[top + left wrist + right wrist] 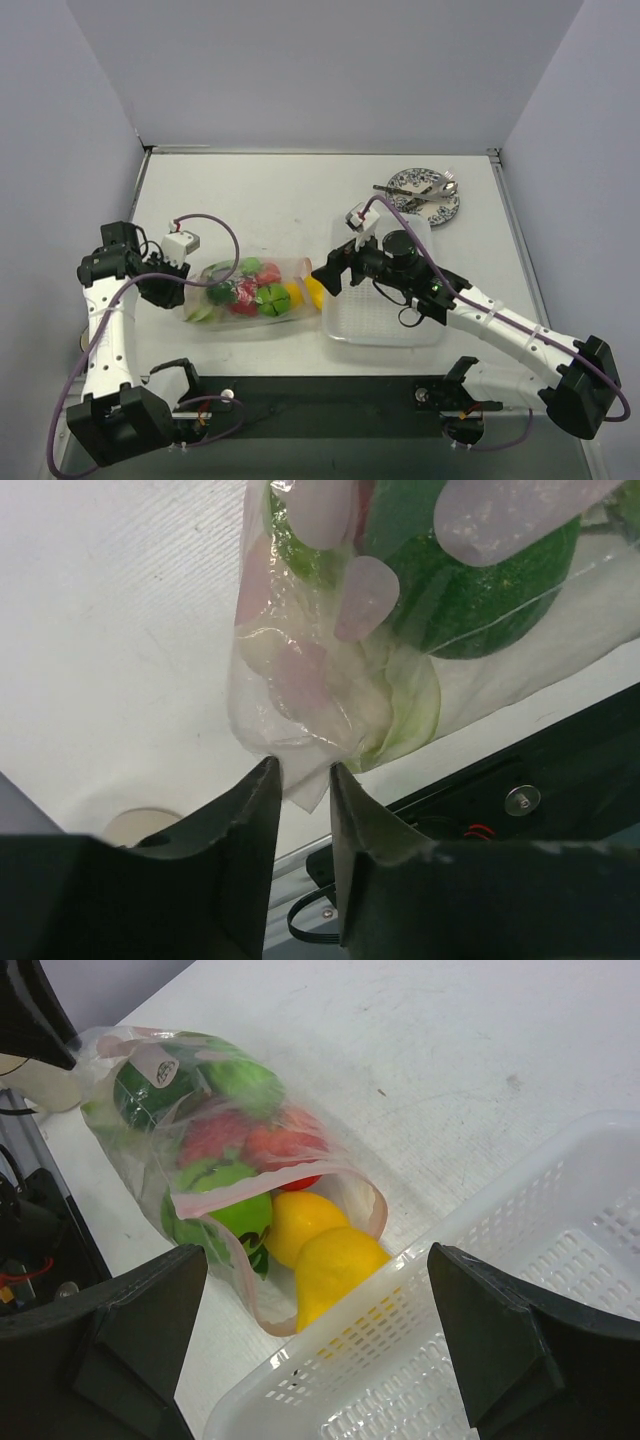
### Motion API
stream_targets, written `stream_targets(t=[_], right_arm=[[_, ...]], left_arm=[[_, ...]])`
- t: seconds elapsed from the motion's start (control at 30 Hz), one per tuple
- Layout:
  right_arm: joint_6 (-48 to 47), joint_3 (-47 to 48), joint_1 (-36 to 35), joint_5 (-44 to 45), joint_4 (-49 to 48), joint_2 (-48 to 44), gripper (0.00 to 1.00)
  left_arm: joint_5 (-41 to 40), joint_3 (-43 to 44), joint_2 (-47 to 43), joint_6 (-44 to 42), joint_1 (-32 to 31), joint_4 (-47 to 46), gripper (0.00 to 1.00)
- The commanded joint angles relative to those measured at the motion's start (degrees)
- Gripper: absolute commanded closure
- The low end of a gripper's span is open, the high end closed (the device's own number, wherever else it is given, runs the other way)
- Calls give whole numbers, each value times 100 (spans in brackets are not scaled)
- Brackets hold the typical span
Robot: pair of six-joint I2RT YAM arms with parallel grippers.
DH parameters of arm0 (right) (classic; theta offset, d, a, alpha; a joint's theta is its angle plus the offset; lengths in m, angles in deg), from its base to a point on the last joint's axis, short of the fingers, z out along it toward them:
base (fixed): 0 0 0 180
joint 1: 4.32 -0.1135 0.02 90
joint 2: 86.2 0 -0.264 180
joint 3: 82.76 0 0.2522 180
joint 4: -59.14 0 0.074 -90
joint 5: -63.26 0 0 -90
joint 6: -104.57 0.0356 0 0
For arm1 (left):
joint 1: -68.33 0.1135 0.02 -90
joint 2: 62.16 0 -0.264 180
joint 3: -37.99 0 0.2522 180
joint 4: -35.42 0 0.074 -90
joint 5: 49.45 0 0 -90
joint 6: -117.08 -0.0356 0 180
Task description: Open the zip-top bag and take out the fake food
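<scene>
Mouth is already parted, so you're on the emptying step. The zip-top bag [250,297] lies beside the white tray [400,322], fake food [250,1150] inside, 2 yellow pieces at the mouth. Left gripper [303,776] straddles the bag's closed corner, jaws narrow; can't tell if clamped. Right gripper [328,272] is wide apart. Next you need a firm pinch, then lift.
</scene>
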Motion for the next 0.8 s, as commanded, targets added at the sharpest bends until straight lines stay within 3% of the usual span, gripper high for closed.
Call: stream_targets(t=[0.0, 0.03, 0.13, 0.47, 0.67, 0.77], right_arm=[[61, -33, 84, -130, -165, -164, 0], [70, -42, 128, -130, -165, -172, 0], [88, -51, 181, -174, -174, -146, 0], [-176, -262, 164, -42, -24, 240, 0], [-246, -60, 41, -24, -60, 750, 0], [-334, 194, -109, -42, -16, 1066, 0]], left_arm=[[166, -111, 219, -84, 16, -205, 73], [183, -103, 315, -67, 16, -266, 86], [262, 29, 534, 109, 16, -477, 100], [-273, 1566, 1826, 1303, -54, -1778, 100], [-695, 2489, 2495, 1743, -519, -2069, 100], [-1028, 2526, 2592, 1806, -871, -2209, 100]])
